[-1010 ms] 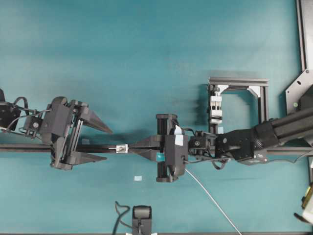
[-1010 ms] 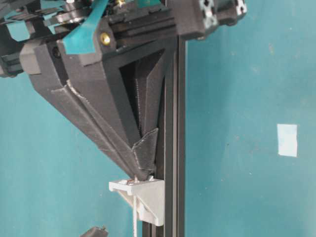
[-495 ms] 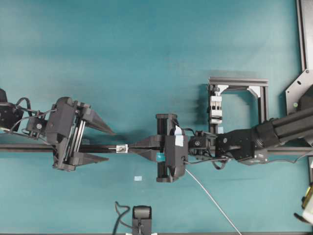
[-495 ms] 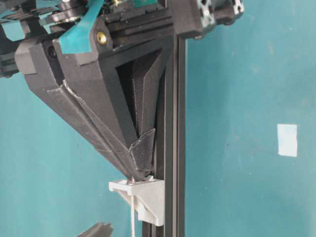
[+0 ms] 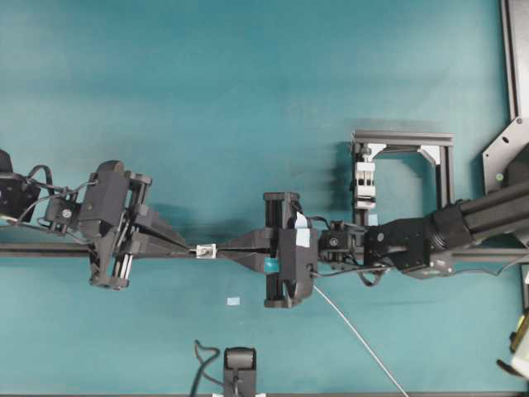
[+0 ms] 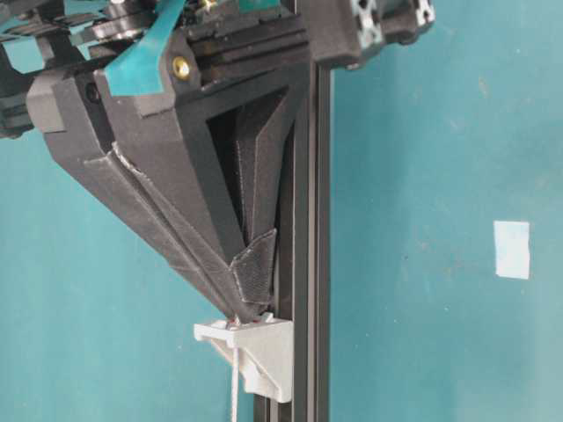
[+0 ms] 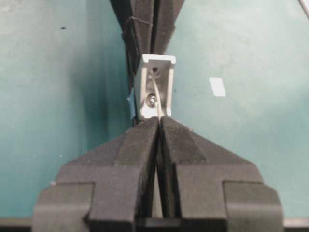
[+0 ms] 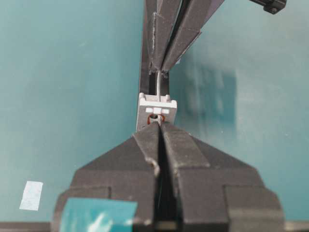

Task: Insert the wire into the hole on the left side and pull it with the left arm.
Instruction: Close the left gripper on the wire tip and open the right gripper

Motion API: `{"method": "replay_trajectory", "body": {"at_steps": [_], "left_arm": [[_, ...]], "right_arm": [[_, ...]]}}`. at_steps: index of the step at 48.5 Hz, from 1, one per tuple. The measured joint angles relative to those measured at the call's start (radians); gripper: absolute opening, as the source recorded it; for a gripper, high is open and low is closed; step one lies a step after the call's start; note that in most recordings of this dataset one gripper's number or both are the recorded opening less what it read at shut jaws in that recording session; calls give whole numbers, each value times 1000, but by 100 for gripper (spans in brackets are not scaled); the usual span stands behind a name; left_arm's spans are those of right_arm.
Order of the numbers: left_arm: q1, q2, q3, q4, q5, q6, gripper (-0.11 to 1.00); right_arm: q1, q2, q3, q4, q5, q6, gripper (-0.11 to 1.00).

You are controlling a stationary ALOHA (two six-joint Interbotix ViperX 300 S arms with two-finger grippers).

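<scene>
- Left gripper, seen from its own wrist camera: the two plain black fingers are pressed together, tips meeting at the near face of the block, which stands directly at 12 o'clock from them. The wire comes out of the block's face and curves down into the seam between the tips, so the fingers appear to pinch its free end.
- Block on the rail: in the overhead view the small white piece sits on the black rail between the two grippers, the left tips just at its 9 o'clock side, the right tips at its 3 o'clock side.
- Hole: from the right wrist camera it shows as a small ringed opening in the block's near face, with the strand passing through and standing out at 12 o'clock toward the left fingers.
- Right gripper: fingers pressed together, tips touching the block at the hole; whether they grip the strand cannot be told.
- Long axis: wire, hole and rail all run along one line, 9 to 3 o'clock in the overhead view.
- Judgement: the left arm is the one placed to pull, and the draw should go straight toward 9 o'clock along the rail; a sideways tug would likely drag the thin strand against the hole's edge.
- Farther off at 4 o'clock from the right gripper, a long pale strand trails across the table, probably the slack to be fed.
</scene>
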Motion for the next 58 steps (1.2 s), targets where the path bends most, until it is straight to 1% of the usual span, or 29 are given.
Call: {"method": "replay_trajectory", "body": {"at_steps": [28,31,33,35,40,43,45,58], "left_arm": [[0,0,-5,0,21,0,-10],[0,0,-5,0,23,0,-10],[0,0,-5,0,23,0,-10],[0,0,-6,2,23,0,-10],[0,0,-6,0,23,0,-10],[0,0,-8,0,23,0,-10],[0,0,-6,0,23,0,-10],[0,-29,6,0,58,0,-10]], "right_arm": [[0,2,0,-2,2,-3,3],[-2,2,0,-2,2,-5,14],[0,2,0,-2,2,-3,23],[-2,0,0,-2,2,-3,34],[-6,-11,0,-2,2,-2,66],[-6,-20,2,-2,2,-2,81],[-6,-28,5,0,2,-2,85],[-6,-92,38,-2,38,-2,84]]}}
